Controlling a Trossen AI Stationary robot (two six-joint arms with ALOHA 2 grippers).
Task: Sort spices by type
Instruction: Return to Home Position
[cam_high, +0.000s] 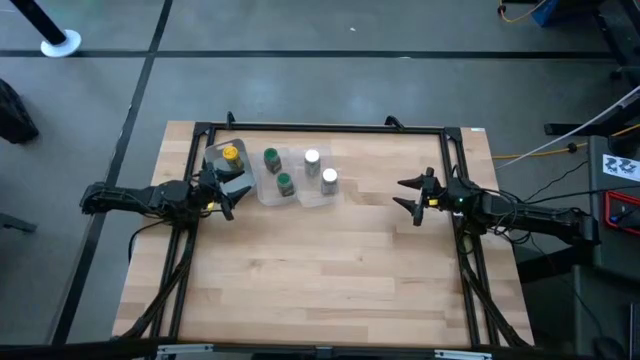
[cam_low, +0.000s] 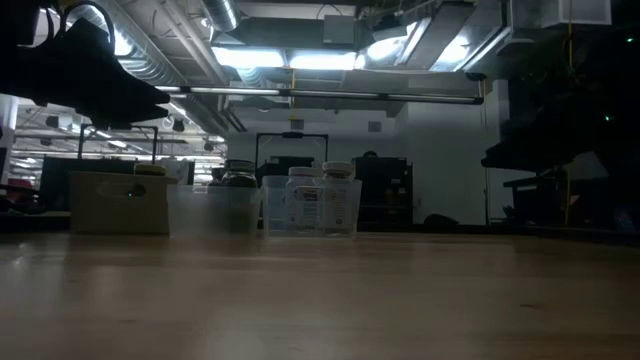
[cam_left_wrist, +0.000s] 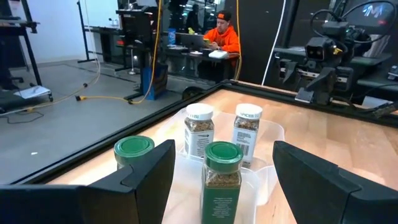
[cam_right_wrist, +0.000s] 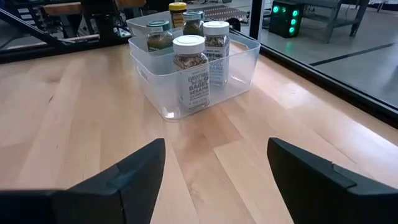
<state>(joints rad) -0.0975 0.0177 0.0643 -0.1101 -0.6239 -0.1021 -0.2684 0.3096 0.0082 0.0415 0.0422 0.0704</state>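
Five small spice jars stand in two clear plastic containers and an opaque grey one near the table's far left. The yellow-lidded jar stands in the left container. Two green-lidded jars share the middle one; two white-lidded jars share the right one. My left gripper is open and hovers just left of the green-lidded jars; in its wrist view the nearer green jar shows between its fingers. My right gripper is open, off to the right of the containers, facing the white-lidded jars.
A dark metal frame runs along the table's far edge and sides. Bare wood fills the table's middle and near half. In the room beyond, a person in an orange top sits at a desk.
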